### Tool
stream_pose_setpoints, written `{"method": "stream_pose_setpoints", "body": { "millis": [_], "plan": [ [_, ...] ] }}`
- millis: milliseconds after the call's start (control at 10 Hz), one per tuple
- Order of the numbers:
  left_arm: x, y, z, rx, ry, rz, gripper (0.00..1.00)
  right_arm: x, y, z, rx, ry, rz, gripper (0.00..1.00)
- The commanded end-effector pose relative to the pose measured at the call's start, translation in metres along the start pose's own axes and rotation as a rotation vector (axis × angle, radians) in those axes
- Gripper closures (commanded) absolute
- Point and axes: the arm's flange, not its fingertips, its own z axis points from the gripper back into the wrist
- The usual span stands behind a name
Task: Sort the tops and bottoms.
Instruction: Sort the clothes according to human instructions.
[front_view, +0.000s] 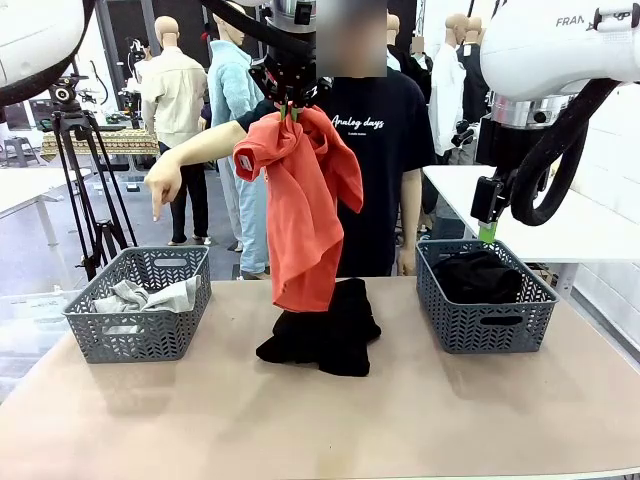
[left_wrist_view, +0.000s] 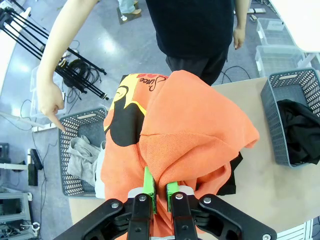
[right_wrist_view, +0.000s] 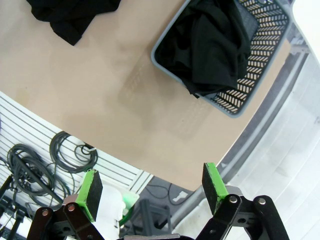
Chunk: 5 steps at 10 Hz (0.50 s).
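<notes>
At bench (front_view: 420, 420) centre lies a black bottom (front_view: 325, 335). Above it hangs the orange top (front_view: 305, 215), clamped in the left pincer (front_view: 291, 112). The left basket (front_view: 135, 338) holds a grey top (front_view: 150, 295). The right basket (front_view: 485, 325) holds a second bottom (front_view: 480, 275), with the right pincer (front_view: 487, 232) spread apart above it. Beyond, a person's hand (front_view: 162, 185) points down toward the left basket.

The gripper (left_wrist_view: 160, 189) is pinching the orange top (left_wrist_view: 195, 135) above the worktop (left_wrist_view: 270, 190). A hand (left_wrist_view: 50, 105) is pointing at the basket (left_wrist_view: 75, 187) holding the grey top (left_wrist_view: 82, 155); black bottoms (left_wrist_view: 300, 132) are lying in the opposite basket (left_wrist_view: 270, 117).
</notes>
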Motion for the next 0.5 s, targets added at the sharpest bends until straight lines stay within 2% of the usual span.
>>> {"method": "stream_pose_setpoints", "body": {
  "millis": [0,300,400],
  "plan": [
    [-0.001,0.005,0.004,0.002,-0.005,0.007,1.00,0.002,0.000,0.001,-0.017,0.015,-0.014,0.00],
    [0.000,0.000,0.000,0.000,0.000,0.000,1.00,0.002,0.000,0.001,-0.017,0.015,-0.014,0.00],
    [-0.003,0.023,0.017,0.031,-0.045,0.026,1.00,0.002,0.000,0.001,-0.017,0.015,-0.014,0.00]
  ]
}}
